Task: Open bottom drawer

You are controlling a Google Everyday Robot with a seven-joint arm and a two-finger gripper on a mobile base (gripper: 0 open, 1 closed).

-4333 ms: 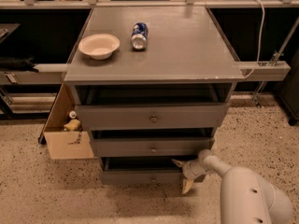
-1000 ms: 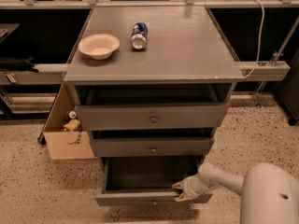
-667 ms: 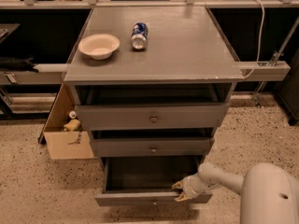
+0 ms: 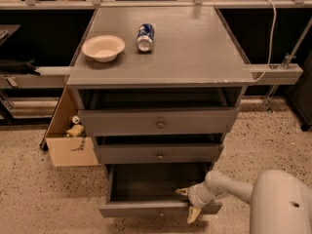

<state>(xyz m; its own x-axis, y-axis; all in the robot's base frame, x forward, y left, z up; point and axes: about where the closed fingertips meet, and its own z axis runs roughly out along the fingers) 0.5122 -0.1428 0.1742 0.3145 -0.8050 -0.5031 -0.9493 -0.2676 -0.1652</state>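
Observation:
The bottom drawer (image 4: 141, 209) is the lowest and slimmest grey drawer of the cabinet. It stands pulled out, and its dark inside (image 4: 151, 182) shows nothing in it. My gripper (image 4: 188, 203) is at the right part of the drawer's front. One tan finger (image 4: 182, 191) is inside the drawer, behind the front panel. The other finger (image 4: 192, 214) is outside, in front of the panel, so the open gripper straddles the front's top edge. My white arm (image 4: 273, 199) comes in from the lower right.
The middle drawer (image 4: 158, 155) and top drawer (image 4: 158, 124) are pushed in. A cream bowl (image 4: 103, 47) and a lying blue can (image 4: 145, 36) rest on the grey cabinet top (image 4: 204, 52). An open cardboard box (image 4: 68, 140) stands on the floor to the left.
The bottom drawer was shut 4.3 s ago and now stands pulled out toward the camera, with my gripper on its front. Over the last second my gripper's fingers have opened wide.

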